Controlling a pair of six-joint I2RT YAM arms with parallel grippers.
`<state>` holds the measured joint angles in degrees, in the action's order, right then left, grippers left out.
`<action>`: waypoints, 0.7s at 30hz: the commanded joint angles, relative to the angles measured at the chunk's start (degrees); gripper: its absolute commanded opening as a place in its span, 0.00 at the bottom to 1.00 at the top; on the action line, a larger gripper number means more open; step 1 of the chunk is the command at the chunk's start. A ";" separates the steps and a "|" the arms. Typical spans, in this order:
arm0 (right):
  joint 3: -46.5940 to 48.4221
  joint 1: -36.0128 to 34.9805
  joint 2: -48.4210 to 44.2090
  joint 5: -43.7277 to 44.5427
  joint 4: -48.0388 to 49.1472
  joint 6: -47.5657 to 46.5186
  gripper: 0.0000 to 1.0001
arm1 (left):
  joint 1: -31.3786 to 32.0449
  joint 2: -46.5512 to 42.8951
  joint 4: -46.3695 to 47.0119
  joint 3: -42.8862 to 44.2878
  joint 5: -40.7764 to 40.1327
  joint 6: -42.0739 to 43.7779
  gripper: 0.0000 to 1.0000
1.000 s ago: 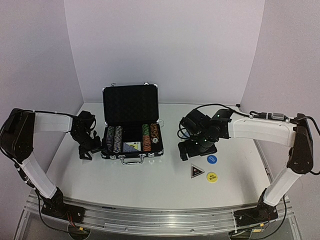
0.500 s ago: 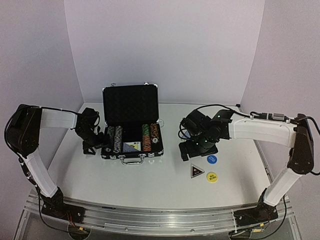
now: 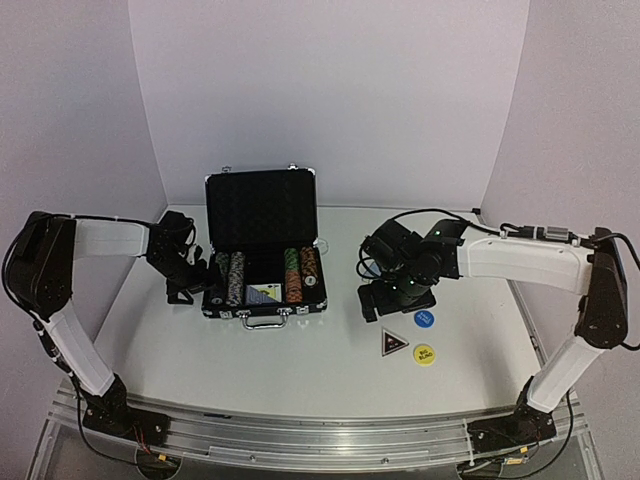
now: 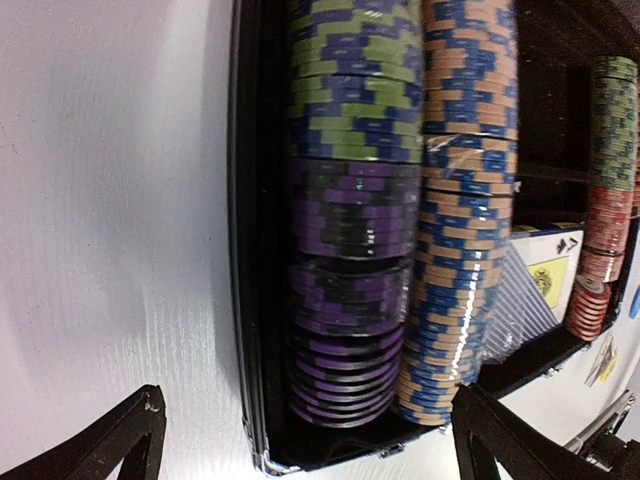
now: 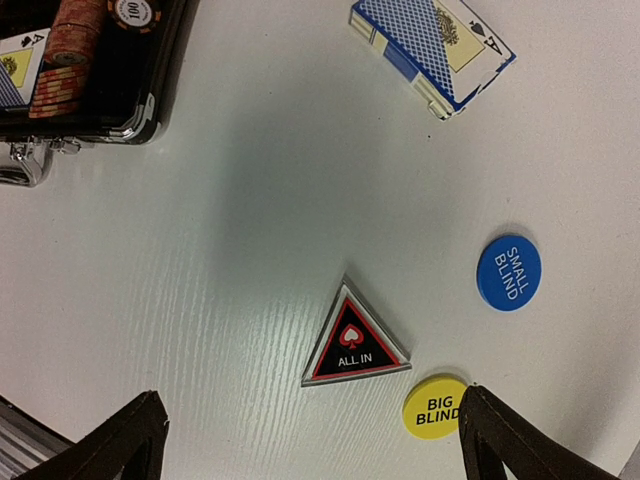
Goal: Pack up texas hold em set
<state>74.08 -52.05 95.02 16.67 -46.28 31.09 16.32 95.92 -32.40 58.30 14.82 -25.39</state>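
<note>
The black silver-trimmed case [image 3: 262, 206] stands open at the table's middle, its lid upright. It holds rows of striped chips [image 3: 229, 279], more chips [image 3: 301, 272] and a blue card deck [image 3: 265, 294]. My left gripper [image 3: 188, 288] is open and empty beside the case's left wall [image 4: 250, 250], its fingers straddling the purple chips [image 4: 350, 300]. My right gripper [image 3: 378, 308] is open and empty above the table. Below it lie the black triangular marker [image 5: 355, 345], the blue button [image 5: 508, 272], the yellow button [image 5: 437, 405] and a second blue deck [image 5: 432, 48].
The marker [image 3: 393, 343], blue button [image 3: 424, 319] and yellow button [image 3: 425, 354] lie right of the case's handle [image 3: 265, 322]. White walls close in the table at the back and sides. The case's front right corner [image 5: 150, 105] shows in the right wrist view.
My left gripper has moved right, up against the case's left side. The right arm has not moved.
</note>
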 commanded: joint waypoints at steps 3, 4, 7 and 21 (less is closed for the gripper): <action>-0.17 0.23 -2.44 -0.01 0.13 -0.42 0.98 | -0.32 -5.08 0.80 0.16 1.80 1.01 1.00; -0.17 0.23 -2.47 -0.06 0.14 -0.47 0.98 | -0.32 -5.37 0.65 0.21 1.71 0.93 0.99; -0.40 0.21 -2.49 -0.14 0.13 -0.34 0.98 | -0.31 -6.36 0.34 0.11 1.30 0.69 1.00; -1.23 0.22 -2.73 -0.13 0.08 -0.69 0.98 | -0.29 -12.10 -5.98 -4.66 -6.17 -4.52 1.00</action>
<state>73.02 -52.05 94.95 16.53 -46.14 30.87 16.27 86.07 -35.55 55.51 11.73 -27.51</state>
